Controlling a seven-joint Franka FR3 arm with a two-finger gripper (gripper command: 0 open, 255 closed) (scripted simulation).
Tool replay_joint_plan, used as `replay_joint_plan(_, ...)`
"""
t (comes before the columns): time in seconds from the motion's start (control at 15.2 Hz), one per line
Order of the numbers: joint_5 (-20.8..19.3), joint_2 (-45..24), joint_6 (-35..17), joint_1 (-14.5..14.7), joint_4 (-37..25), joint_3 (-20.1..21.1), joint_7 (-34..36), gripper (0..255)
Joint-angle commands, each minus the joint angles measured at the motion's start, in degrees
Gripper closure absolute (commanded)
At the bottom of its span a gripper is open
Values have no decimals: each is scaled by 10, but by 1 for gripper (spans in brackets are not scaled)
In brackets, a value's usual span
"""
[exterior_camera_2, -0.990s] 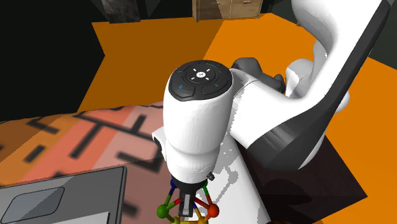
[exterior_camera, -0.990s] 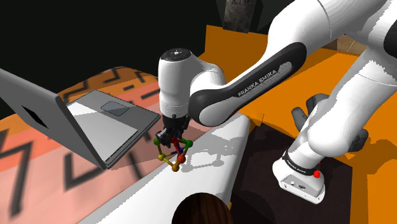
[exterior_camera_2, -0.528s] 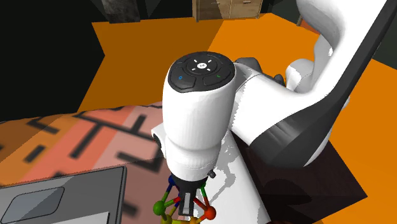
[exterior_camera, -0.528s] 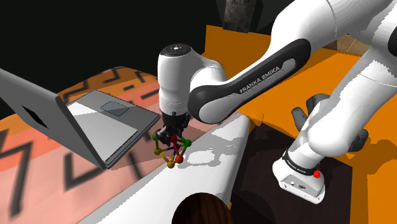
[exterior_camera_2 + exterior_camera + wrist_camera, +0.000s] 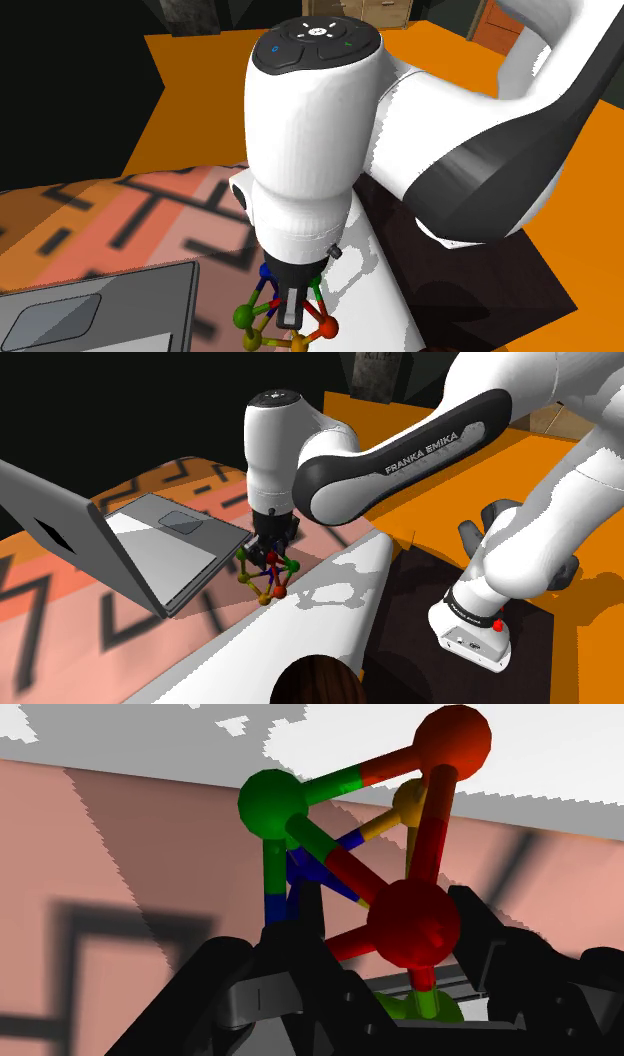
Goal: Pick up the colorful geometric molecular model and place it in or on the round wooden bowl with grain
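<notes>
In the wrist view the hand is seen closed narrowly on the molecular model. A dark red ball is clasped between the 2 black fingers, and green, red and yellow balls on coloured rods stand out beyond them.

That grip is also seen in the shoulder view, where the hand shows below the white wrist. There the model is seen under the hand, over the line where the pink patterned surface meets the white surface. It is just to the shoulder view's right of the open laptop. Whether its lowest ball touches anything cannot be told.

The bowl, dark brown with grain, is cut off by the shoulder view's near edge, apart from the model.

In the second exterior view the model is cut off at the bottom edge, and 1 corner of the laptop is shown.
</notes>
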State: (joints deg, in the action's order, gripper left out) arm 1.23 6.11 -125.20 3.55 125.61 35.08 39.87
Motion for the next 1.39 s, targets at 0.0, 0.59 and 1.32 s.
replay_joint_plan(0.0,5,7,15,0,-9,-2,-4,255)
replay_joint_plan(0.59,18,31,84,0,-59,-9,-17,255)
replay_joint_plan(1.32,78,126,138,56,-34,34,56,255)
